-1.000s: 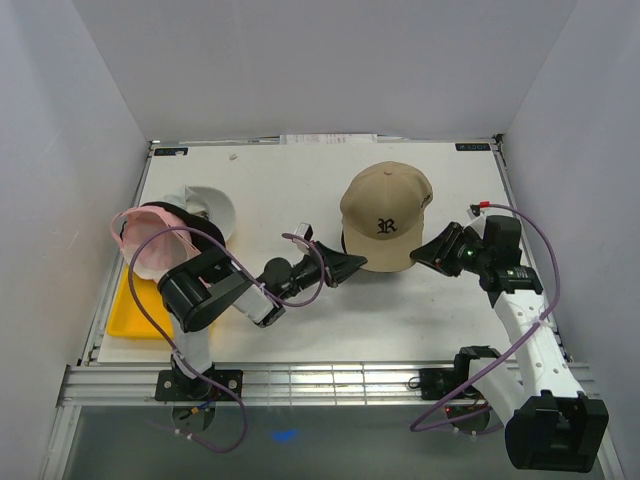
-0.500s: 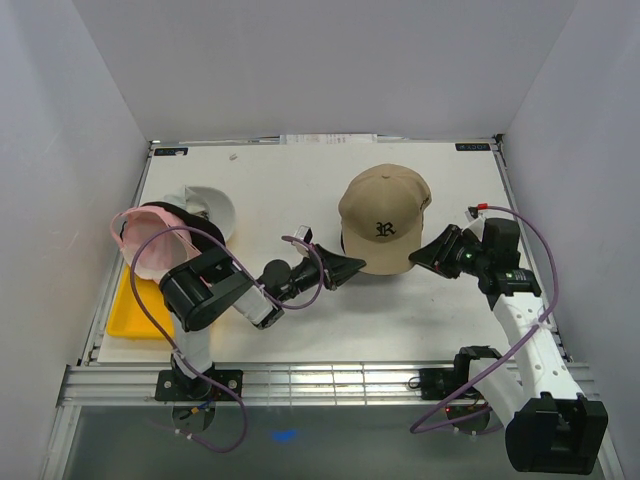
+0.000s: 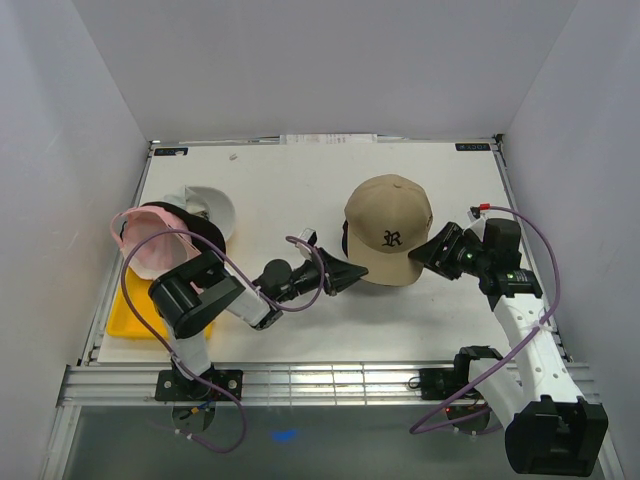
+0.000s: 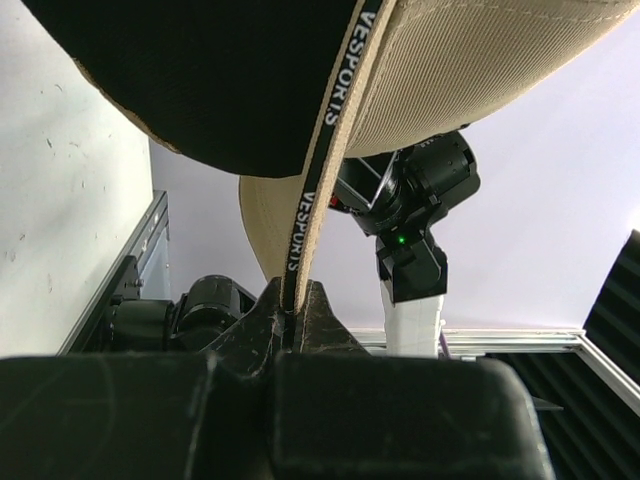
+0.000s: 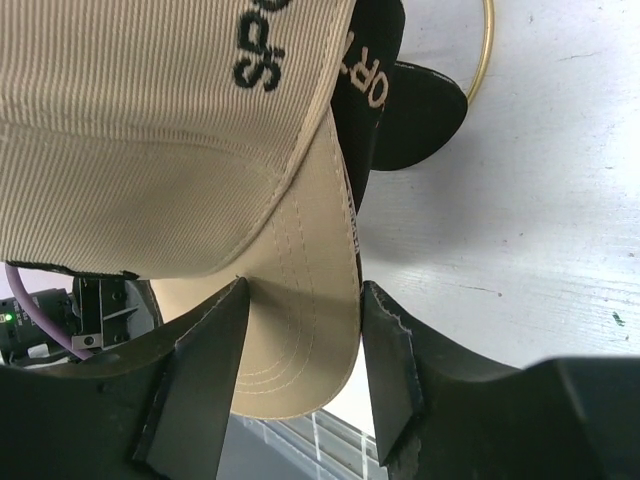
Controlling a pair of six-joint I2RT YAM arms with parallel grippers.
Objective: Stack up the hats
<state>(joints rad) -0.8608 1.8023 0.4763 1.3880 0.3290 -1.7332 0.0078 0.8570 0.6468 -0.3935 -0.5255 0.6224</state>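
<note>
A: Hands first: left hand (image 4: pixel 292 300)?
B: Pinched shut on rim band of tan cap (image 3: pixel 388 225).
A: Right hand (image 5: pixel 303 290)?
B: Parted, that cap's brim lying between its fingers.
A: Cap's place?
B: Right of middle in the air above counter (image 3: pixel 280 190).

Spread fingers (image 5: pixel 200 380) flank tan cap (image 5: pixel 150 130) brim (cap's black inside (image 5: pixel 412 112) behind).

Tan cap (image 3: pixel 388 225) bears "R"; its band (image 4: pixel 320 150), "VESPORTS".
</note>
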